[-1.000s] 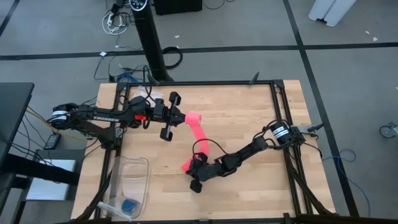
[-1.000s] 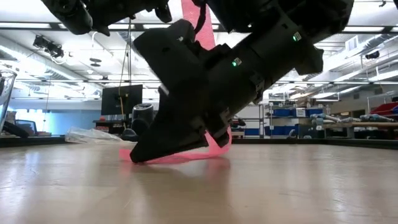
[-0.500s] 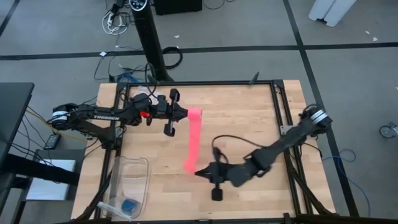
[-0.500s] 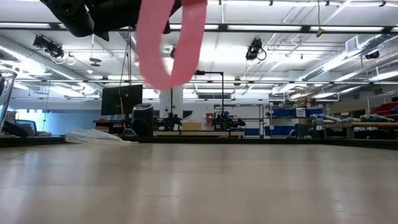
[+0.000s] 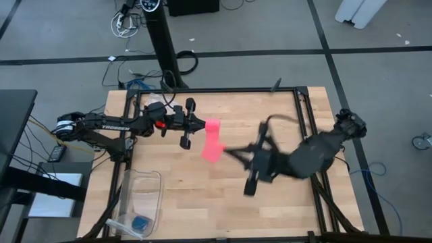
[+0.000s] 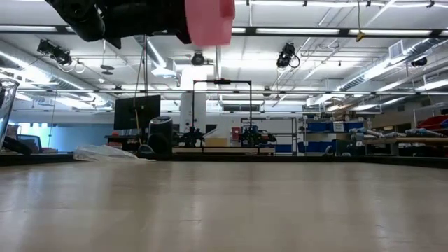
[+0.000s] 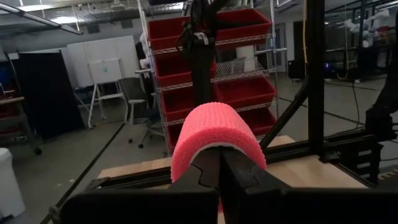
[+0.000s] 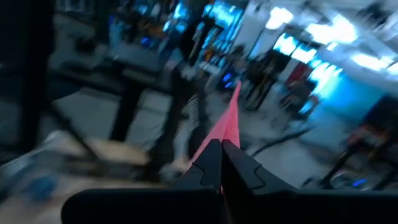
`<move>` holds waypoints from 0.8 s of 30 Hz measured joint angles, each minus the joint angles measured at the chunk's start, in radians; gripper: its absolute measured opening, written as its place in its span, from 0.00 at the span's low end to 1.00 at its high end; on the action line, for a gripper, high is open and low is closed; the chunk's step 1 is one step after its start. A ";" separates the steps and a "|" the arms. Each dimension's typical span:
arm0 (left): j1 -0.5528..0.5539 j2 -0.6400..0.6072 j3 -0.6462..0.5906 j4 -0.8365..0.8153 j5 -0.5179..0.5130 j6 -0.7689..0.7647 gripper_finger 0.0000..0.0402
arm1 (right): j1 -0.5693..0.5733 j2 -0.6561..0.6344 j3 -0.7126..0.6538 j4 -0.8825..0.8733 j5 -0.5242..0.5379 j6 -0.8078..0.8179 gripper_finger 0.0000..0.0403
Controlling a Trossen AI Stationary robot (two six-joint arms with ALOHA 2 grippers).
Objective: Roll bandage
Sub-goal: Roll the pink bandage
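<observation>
The bright pink bandage (image 5: 212, 140) is a short band held above the table between both grippers. It also shows at the top of the low view (image 6: 210, 19). My left gripper (image 5: 200, 127) is shut on its far end, where the fabric curls over the fingers (image 7: 214, 130). My right gripper (image 5: 224, 150) is blurred. It is shut on the near end, and in the right wrist view the strip (image 8: 229, 118) runs edge-on away from the fingers. My left gripper pinches the bandage's far end between its two fingers, reaching level from the table's left. The fabric wraps in a curl (image 7: 211, 124) over the fingertips, and the band is clear of the table. My right gripper pinches the bandage's near end (image 8: 222, 144) between its shut fingers, coming from the table's right. The strip runs straight away from the fingertips toward my left gripper, clear of the table.
A clear plastic tub (image 5: 155, 192) stands at the table's near left corner with a small blue object (image 5: 140, 223) in it. Its wall shows at the low view's left edge (image 6: 5, 105). Black frame rails (image 5: 300, 108) run along the table's edges.
My right gripper has risen off the table and swung toward the far edge and my left gripper, carrying the bandage's near end. That end, which lay on the table, is now lifted clear, and the band looks much shorter from above. My left gripper has stayed shut on the far end.
</observation>
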 joint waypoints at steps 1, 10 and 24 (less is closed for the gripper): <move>0.000 0.000 0.000 -0.005 0.000 0.000 0.00 | -0.004 0.000 0.037 0.000 0.001 -0.041 0.00; -0.002 0.000 0.000 -0.030 0.000 0.016 0.00 | -0.050 -0.001 0.264 0.054 0.026 -0.325 0.00; -0.028 0.000 0.000 -0.100 -0.038 0.051 0.00 | -0.133 0.000 0.296 0.295 0.036 -0.611 0.00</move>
